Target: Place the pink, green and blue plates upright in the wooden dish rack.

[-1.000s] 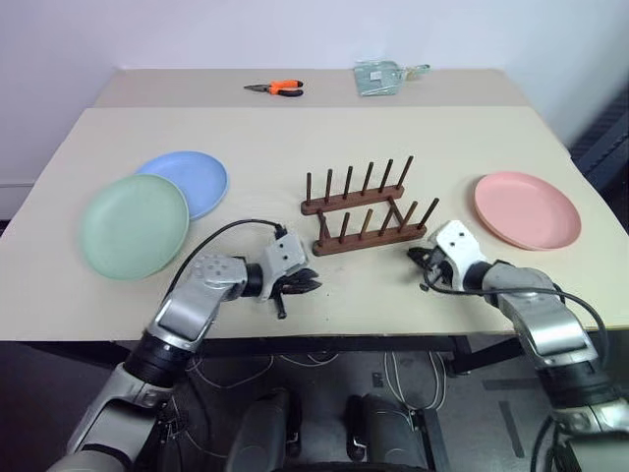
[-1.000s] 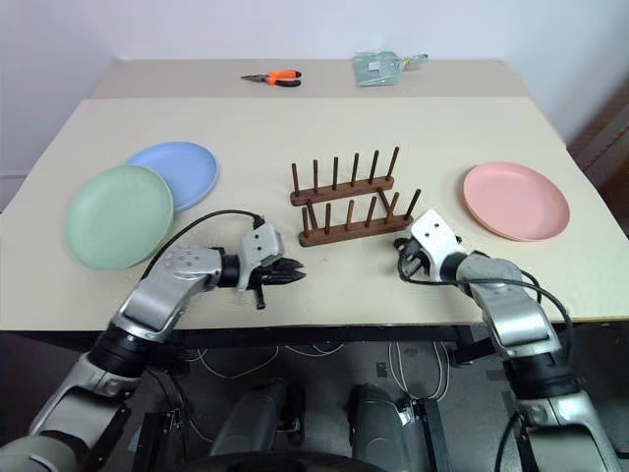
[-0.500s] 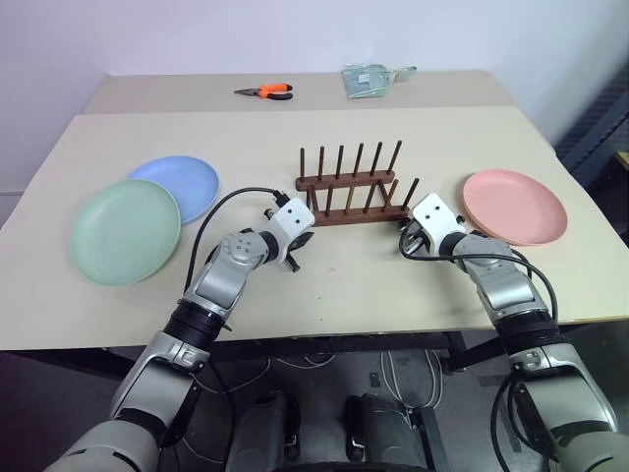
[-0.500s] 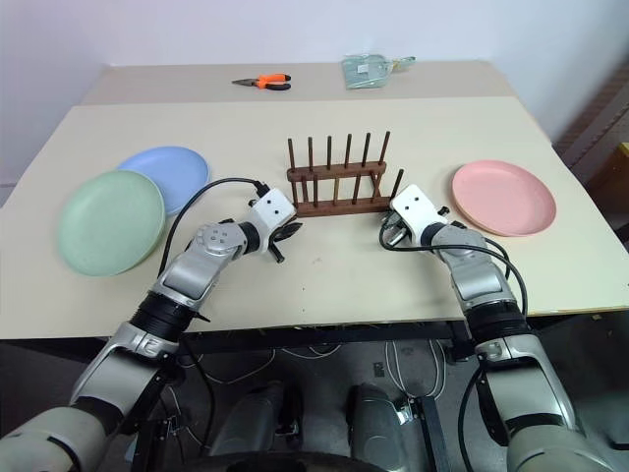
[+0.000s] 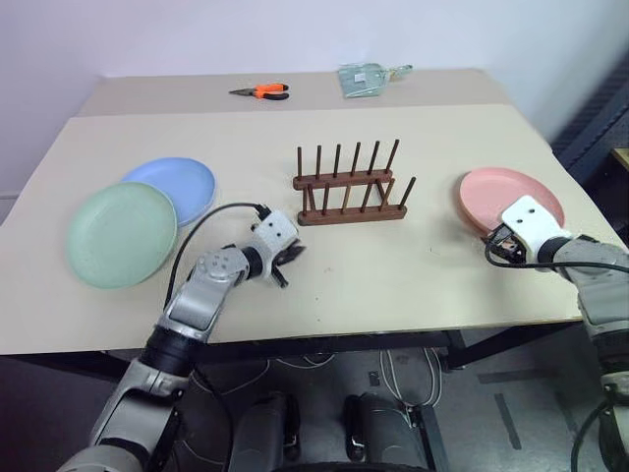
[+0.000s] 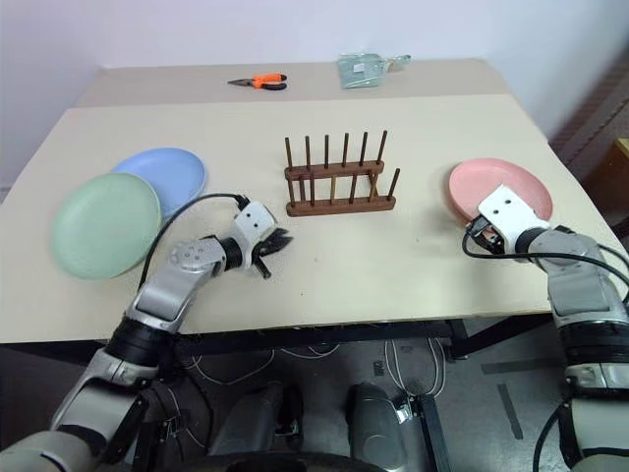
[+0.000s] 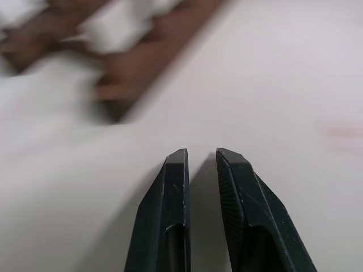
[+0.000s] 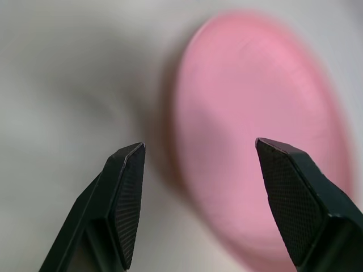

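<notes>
The pink plate lies flat at the table's right. My right gripper hovers at its near-left rim, open wide; in the right wrist view the plate's edge sits beyond the spread fingers. The wooden dish rack stands empty mid-table. The green plate lies at the left, overlapping the blue plate behind it. My left gripper rests low over the table, near-left of the rack, shut to a thin slit on nothing.
Orange-handled pliers and a clear plastic bag lie on the back table section. The table's front edge runs just under both forearms. A black cable loops over my left wrist.
My right gripper swung right from the rack's end to the pink plate's rim and opened. The left gripper neared the rack, then drew back a little. The camera view shifted.
</notes>
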Robot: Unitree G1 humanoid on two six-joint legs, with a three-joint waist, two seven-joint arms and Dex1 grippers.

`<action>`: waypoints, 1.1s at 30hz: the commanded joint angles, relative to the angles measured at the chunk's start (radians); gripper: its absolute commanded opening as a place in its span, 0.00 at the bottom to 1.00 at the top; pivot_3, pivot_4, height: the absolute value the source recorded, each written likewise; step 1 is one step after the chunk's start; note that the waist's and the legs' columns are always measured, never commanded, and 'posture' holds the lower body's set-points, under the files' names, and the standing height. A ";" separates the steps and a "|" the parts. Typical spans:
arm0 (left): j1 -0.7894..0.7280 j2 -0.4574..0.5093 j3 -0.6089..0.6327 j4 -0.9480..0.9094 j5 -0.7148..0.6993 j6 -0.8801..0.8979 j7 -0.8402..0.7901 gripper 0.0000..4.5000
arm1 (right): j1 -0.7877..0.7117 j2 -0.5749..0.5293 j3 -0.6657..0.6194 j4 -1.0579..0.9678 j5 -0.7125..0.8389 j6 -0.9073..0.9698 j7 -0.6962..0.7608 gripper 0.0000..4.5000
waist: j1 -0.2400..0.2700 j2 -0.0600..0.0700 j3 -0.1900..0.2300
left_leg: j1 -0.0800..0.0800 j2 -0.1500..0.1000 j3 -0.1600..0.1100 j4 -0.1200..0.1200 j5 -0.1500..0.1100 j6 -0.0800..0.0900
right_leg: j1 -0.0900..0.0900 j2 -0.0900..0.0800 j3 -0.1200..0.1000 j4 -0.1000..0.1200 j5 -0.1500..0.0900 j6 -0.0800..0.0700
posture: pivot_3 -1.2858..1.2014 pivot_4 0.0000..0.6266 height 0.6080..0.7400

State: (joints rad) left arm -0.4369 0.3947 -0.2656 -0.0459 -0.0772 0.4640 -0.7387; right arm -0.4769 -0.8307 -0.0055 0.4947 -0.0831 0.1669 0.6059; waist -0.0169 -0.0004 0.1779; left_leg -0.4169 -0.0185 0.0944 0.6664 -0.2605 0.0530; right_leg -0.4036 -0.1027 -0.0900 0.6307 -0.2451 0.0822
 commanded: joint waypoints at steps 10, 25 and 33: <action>0.008 0.034 0.041 -0.197 -0.066 0.079 -0.024 0.17 | -0.202 -0.001 0.032 0.239 -0.071 -0.247 -0.044 0.01 | 0.004 0.001 0.001 | -0.001 0.000 0.000 0.000 0.000 0.000 | 0.000 0.001 0.000 -0.001 0.000 0.000 | 0.52 0.24 1.00; 0.073 0.118 0.210 -0.280 -0.255 0.163 -0.077 0.17 | -0.409 0.159 -0.474 -0.430 1.103 0.768 -0.023 0.01 | 0.009 0.004 0.003 | -0.004 0.000 -0.004 0.000 -0.002 0.000 | -0.001 -0.002 -0.003 -0.002 0.000 0.000 | 0.52 0.24 1.00; 0.074 0.107 0.210 -0.280 -0.275 0.166 -0.039 0.17 | -0.496 0.233 -0.482 -0.313 1.192 0.871 -0.122 0.01 | 0.004 0.005 0.003 | -0.010 -0.002 -0.003 0.000 -0.001 0.003 | -0.008 -0.003 -0.003 -0.001 0.000 0.000 | 0.52 0.24 1.00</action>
State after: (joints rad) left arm -0.3594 0.5033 -0.0701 -0.2906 -0.3363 0.6300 -0.7857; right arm -0.9271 -0.6009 -0.4547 0.1958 1.0711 1.0350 0.4935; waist -0.0128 0.0043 0.1810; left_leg -0.4268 -0.0200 0.0915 0.6660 -0.2617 0.0557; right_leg -0.4111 -0.1055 -0.0933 0.6297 -0.2449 0.0820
